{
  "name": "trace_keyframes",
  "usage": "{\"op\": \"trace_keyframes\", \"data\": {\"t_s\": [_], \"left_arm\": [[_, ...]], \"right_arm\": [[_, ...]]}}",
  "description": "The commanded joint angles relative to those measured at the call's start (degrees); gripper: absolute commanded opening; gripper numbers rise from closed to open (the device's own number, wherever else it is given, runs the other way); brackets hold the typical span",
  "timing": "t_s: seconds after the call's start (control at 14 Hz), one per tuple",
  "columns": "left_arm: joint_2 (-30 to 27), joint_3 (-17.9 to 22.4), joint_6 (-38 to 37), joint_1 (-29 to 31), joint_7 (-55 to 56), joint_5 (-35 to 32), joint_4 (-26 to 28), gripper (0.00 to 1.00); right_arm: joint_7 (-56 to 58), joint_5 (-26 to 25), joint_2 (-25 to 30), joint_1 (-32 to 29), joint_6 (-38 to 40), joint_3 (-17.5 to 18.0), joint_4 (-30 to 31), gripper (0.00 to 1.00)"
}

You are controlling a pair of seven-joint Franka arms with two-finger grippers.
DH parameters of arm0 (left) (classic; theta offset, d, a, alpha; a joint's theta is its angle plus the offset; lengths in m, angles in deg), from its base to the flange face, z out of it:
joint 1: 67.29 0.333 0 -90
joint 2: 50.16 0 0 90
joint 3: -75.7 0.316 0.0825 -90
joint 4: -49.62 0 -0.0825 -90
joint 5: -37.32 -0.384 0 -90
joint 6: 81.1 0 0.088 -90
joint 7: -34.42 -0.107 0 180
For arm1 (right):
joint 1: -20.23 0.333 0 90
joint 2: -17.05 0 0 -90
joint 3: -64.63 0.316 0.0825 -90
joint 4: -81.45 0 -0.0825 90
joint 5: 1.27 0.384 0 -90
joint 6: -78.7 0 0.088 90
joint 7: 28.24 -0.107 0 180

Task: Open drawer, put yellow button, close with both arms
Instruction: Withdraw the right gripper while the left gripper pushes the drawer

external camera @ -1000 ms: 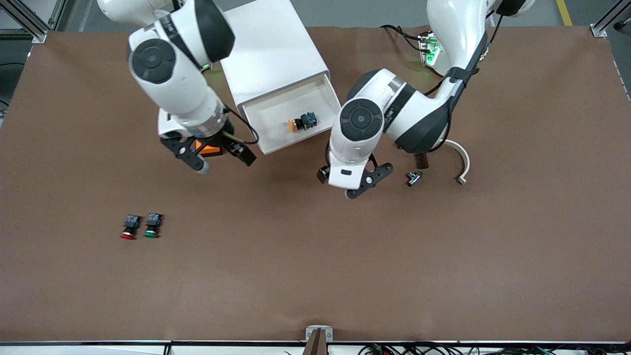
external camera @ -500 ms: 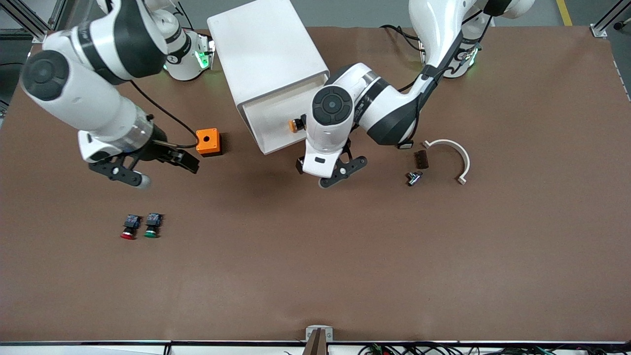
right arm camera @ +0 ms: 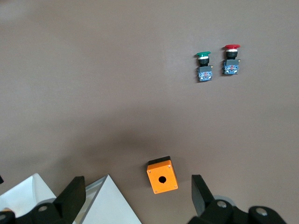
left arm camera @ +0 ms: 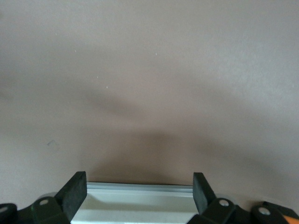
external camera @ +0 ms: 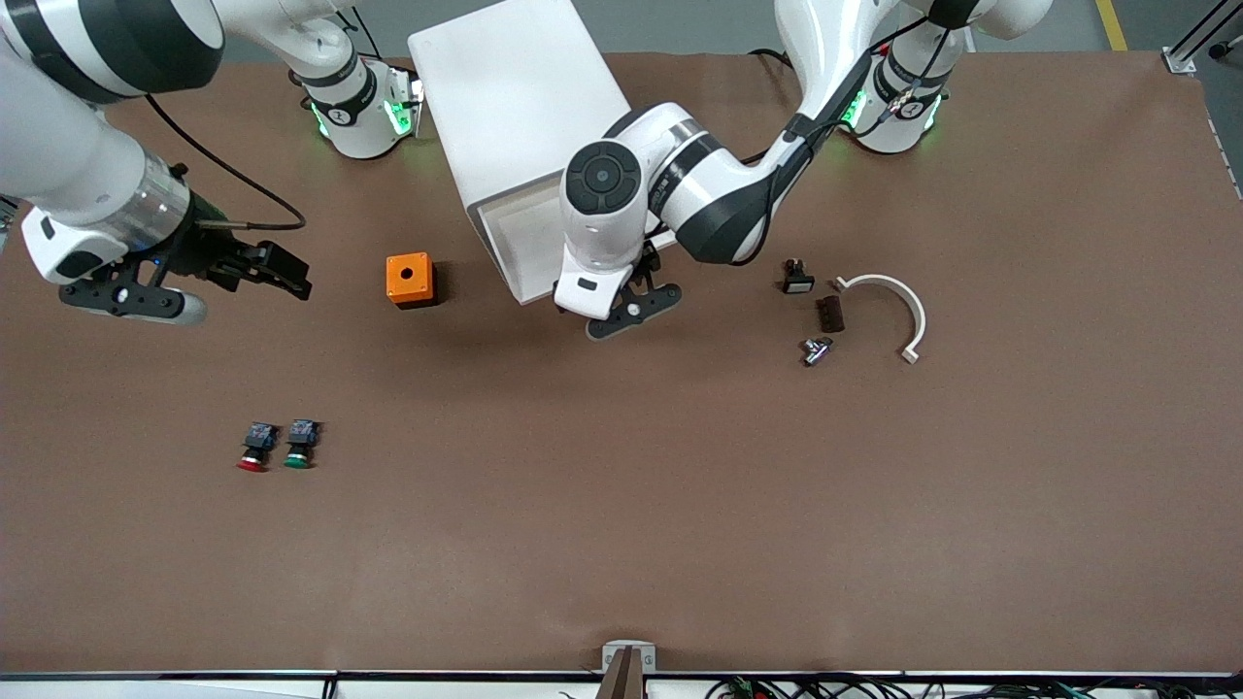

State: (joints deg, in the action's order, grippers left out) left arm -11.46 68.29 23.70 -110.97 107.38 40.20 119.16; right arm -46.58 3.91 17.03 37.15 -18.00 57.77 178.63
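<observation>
Front view gives me the drawer (external camera: 515,243), shallow, white, partly open from the cabinet (external camera: 520,97); my left arm covers where the yellow button would be, so I can't see it. Left pincer (external camera: 626,309) hangs wide open, empty, at the drawer's front edge. Right pincer (external camera: 199,286), also spread and empty, moves over bare bench (external camera: 680,505).

Brown table covering (external camera: 680,505), grey floor (external camera: 699,24), aluminium frame posts (external camera: 58,44) at corners
</observation>
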Motion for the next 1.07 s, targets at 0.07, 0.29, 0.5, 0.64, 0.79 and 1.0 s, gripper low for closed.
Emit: {"op": "trace_keyframes", "data": {"t_s": [0.07, 0.29, 0.5, 0.64, 0.79, 1.0], "left_arm": [[0.1, -0.2, 0.8, -1.3, 0.2, 0.9, 0.2, 1.0], [0.3, -0.2, 0.7, -1.6, 0.3, 4.6, 0.3, 1.0], [0.6, -0.2, 0.7, -1.6, 0.4, 9.0, 0.4, 1.0], [0.5, -0.2, 0.7, -1.6, 0.3, 13.5, 1.3, 1.0], [0.5, -0.3, 0.6, -1.6, 0.3, 18.1, 2.0, 1.0], [0.5, -0.4, 0.6, -1.8, 0.2, 23.2, 2.6, 1.0]], "right_arm": [[2.3, -0.9, 1.6, -3.2, -0.1, 1.0, 1.0, 1.0], [4.4, -0.6, 1.2, -6.7, -0.3, 1.0, -0.1, 1.0], [4.6, -1.0, 1.1, -9.0, 0.1, 1.0, -1.3, 1.0], [7.0, -1.6, 1.1, -10.5, 0.2, 1.1, -1.4, 1.0], [11.1, -2.6, 1.2, -10.8, 0.1, 0.9, -1.5, 1.0], [12.9, -2.1, 1.1, -13.9, 0.5, 1.8, -3.0, 1.0]]}}
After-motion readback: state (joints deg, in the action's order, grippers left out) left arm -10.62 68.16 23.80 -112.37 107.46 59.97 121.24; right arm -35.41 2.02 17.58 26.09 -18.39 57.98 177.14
